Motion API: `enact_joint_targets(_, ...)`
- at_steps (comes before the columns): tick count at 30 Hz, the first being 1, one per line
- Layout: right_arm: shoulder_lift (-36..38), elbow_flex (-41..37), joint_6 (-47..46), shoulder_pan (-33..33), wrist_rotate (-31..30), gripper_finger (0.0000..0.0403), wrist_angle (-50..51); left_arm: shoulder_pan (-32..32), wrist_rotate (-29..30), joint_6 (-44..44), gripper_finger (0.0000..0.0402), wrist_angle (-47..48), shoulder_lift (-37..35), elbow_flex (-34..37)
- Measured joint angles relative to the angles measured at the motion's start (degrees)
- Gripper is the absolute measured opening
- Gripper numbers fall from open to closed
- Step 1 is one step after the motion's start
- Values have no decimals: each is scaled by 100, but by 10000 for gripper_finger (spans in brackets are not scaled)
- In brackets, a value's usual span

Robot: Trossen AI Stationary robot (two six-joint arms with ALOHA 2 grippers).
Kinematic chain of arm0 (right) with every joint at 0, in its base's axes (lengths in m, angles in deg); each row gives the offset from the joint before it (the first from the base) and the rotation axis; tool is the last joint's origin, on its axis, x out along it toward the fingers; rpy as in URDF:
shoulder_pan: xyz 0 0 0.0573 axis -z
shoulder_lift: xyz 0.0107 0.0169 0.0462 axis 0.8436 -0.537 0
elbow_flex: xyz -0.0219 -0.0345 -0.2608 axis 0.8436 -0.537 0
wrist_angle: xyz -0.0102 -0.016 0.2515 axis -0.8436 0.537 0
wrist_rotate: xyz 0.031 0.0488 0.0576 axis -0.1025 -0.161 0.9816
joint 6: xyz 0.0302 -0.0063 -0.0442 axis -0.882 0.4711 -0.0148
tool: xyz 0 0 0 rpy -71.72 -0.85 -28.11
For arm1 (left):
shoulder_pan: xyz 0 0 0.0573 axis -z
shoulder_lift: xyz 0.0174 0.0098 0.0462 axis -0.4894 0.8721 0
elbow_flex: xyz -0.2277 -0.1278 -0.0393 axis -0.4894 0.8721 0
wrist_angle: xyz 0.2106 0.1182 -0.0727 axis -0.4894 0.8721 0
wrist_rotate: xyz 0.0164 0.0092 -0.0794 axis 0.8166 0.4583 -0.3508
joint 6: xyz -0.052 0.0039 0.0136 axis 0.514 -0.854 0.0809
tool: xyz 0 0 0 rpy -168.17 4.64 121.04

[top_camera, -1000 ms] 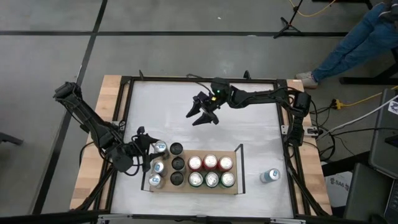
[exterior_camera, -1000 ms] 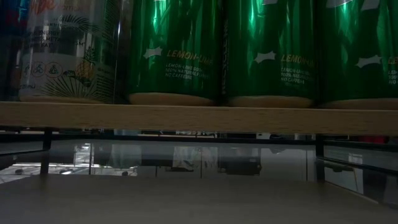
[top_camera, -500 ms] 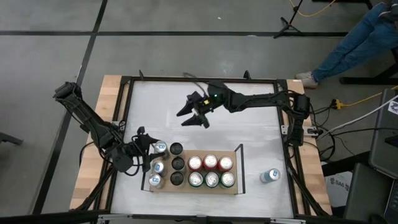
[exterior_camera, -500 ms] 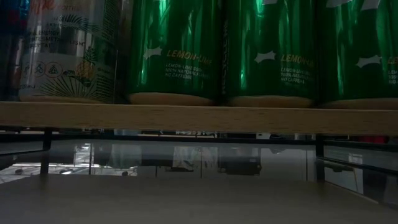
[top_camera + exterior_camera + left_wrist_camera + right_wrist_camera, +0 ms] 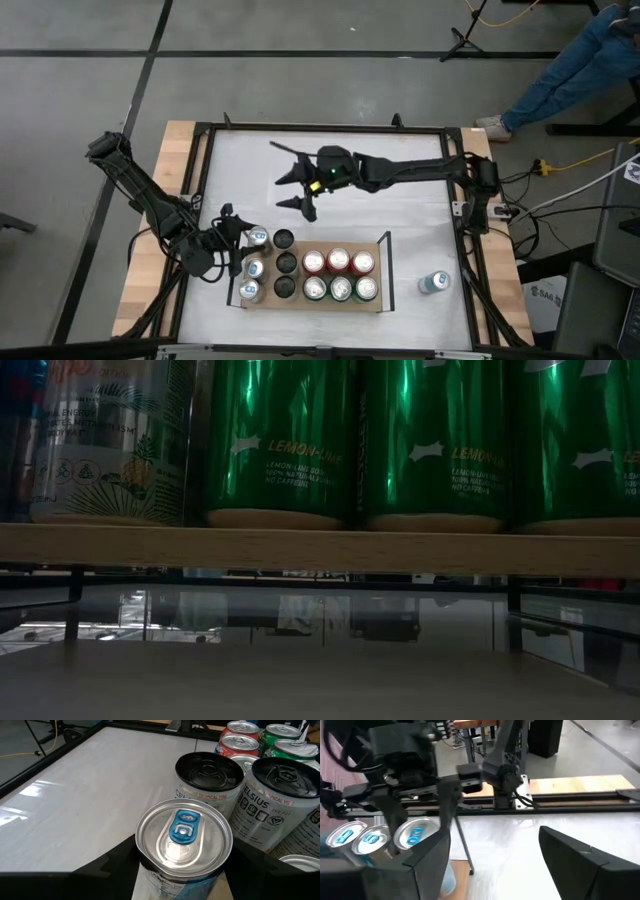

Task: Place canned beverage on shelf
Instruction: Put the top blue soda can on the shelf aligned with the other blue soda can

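"CELSIUS" read on black-lidded cans; blue-tab can gripped by left gripper on shelf; right gripper open, empty, well apart.

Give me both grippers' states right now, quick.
Left gripper: shut on the blue-tab can.
Right gripper: open, empty, above the table.

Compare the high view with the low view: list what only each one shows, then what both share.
Only the high view: both arms, the left gripper shut on a blue-tabbed can at the shelf's left end, the right gripper open above the bare tabletop, red-topped cans, and a lone can off the shelf.
Only the low view: the LEMON-LIME labels and the space beneath the board.
Both: the wooden shelf and its green cans.
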Motion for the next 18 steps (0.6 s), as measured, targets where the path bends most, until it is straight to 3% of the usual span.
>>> enact_joint_targets(6,0,0,692,-227,-128,294,-74,0,-1,0,229,-2,0,2)
enact_joint_targets(11,-65,-3,705,-390,-666,294,-297,0,-6,2,229,-2,0,2)
enact_joint_targets(18,-208,-1,386,-470,-726,294,-757,0,-7,2,229,-2,0,2)
